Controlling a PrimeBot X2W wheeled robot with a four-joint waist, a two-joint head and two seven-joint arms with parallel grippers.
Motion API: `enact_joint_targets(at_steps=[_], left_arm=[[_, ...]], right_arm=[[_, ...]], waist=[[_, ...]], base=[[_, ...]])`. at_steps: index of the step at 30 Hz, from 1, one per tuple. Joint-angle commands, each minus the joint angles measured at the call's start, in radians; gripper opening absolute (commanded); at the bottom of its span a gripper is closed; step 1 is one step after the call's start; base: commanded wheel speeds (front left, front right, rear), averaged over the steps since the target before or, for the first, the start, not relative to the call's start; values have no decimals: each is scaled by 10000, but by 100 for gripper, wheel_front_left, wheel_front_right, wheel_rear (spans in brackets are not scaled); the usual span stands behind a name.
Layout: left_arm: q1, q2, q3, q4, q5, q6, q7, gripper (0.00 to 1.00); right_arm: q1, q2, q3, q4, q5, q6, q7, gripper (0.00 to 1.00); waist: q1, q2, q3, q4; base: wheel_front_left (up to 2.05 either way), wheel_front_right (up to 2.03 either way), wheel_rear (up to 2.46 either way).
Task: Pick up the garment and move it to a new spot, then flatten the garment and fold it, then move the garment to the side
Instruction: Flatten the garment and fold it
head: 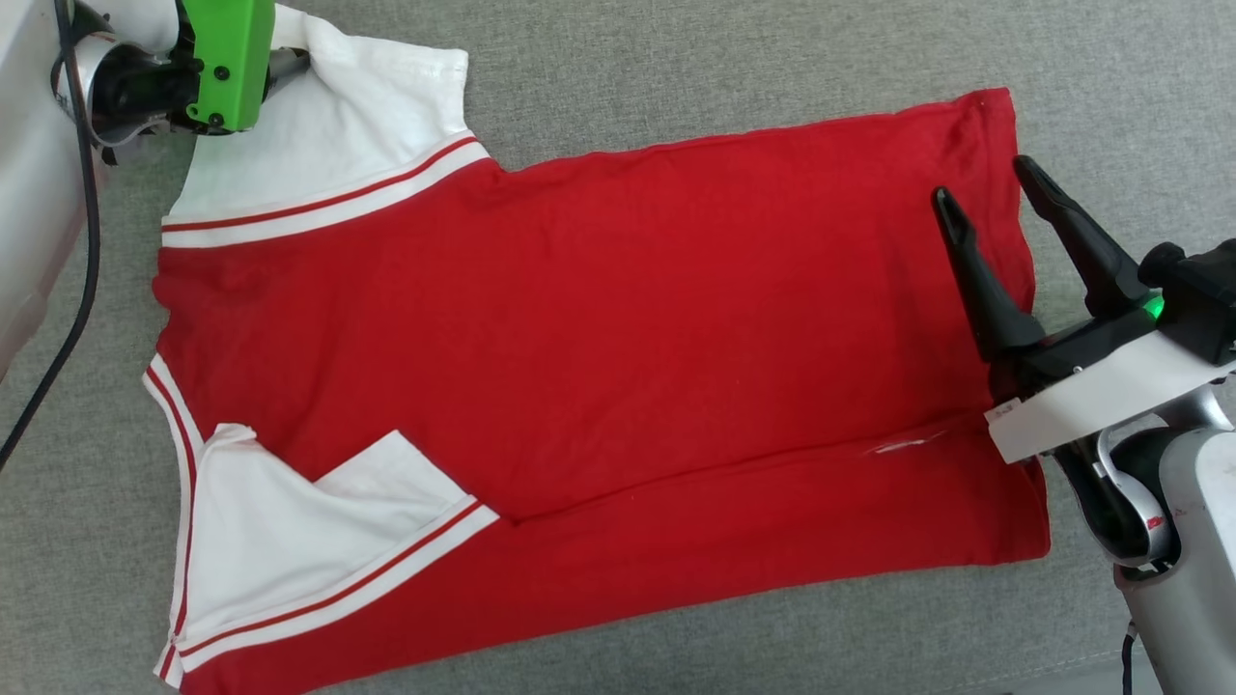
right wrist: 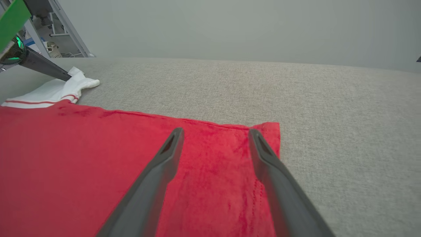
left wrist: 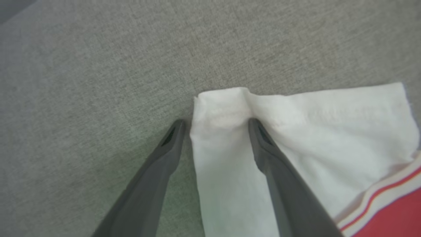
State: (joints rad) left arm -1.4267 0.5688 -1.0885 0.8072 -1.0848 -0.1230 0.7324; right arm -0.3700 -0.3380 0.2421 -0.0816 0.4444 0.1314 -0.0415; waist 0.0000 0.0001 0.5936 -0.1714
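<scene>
Head view shows the garment [head: 599, 338] spread flat and sideways across a grey upholstered surface [head: 734, 68], neck end toward the left of the frame and hem [head: 999, 125] toward the right. Along the bottom of the frame, its near long edge is turned over onto the red body in a band, leaving a straight crease. At lower left the near sleeve [head: 290, 541], white with red-and-white striped trim, is folded inward on top of the red cloth.

At the right edge of the frame the right gripper [head: 985, 183] is over the hem end, its two dark fingers [head: 975, 280] spread wide with nothing between them. The right wrist view shows the same: both fingers apart over the red cloth near the hem corner, grey surface beyond and a pale wall behind.

Farthest away, at upper left, the far sleeve [head: 348, 135] lies out on the grey surface, and a green housing [head: 227, 58] on the left arm sits over its outer end. In the left wrist view the left gripper [left wrist: 216, 122] has its fingers apart, not pinched. One fingertip rests on the white cloth and the other on the grey surface just beside the sleeve's edge. A bunched fold of the sleeve lies between them.
</scene>
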Motion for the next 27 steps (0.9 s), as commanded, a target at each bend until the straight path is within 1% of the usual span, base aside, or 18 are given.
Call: enact_joint_targets(at_steps=[1,4,8,12,16,18,22,27], left_arm=[[547,-122,-266,178,-21,-60,214,0],[628,-132,-398,175,-4,-68,104,0],[622,-61,-679,14,272,-73,-485,0],[703,-70,-836,-228,402,-74,-1476,0],[809,-90,-1150,-526,654,-75,-2433,0],[929,-168,-1190,-681,537,-75,-2825,0],[1081,-265,-1377,-1050,459,-75,-3348,0],[1173,-359,-1548,-1363,456,-76,-3873,0]], right_arm=[[-162,-17,-34,48,15,-7,-102,100],[-180,-25,-105,124,23,-7,-141,100],[-199,-132,-307,161,46,-7,-99,100],[-279,-522,-660,258,117,-7,180,100],[-556,-1051,-942,340,403,-7,837,100],[-763,-1344,-1005,343,585,-7,1306,100],[-1187,-2173,-868,346,849,-7,2563,100],[-1910,-3110,-327,747,1602,-7,4850,100]], waist=[[0,-1,-2,-27],[0,-1,-117,5],[0,-1,-460,143],[0,-1,-970,444],[0,-1,-1419,798],[0,-1,-1603,969],[0,-1,-1854,1317],[0,-1,-1978,1670]], base=[[0,0,0],[0,0,0],[0,0,0],[0,0,0],[0,0,0],[0,0,0],[0,0,0],[0,0,0]])
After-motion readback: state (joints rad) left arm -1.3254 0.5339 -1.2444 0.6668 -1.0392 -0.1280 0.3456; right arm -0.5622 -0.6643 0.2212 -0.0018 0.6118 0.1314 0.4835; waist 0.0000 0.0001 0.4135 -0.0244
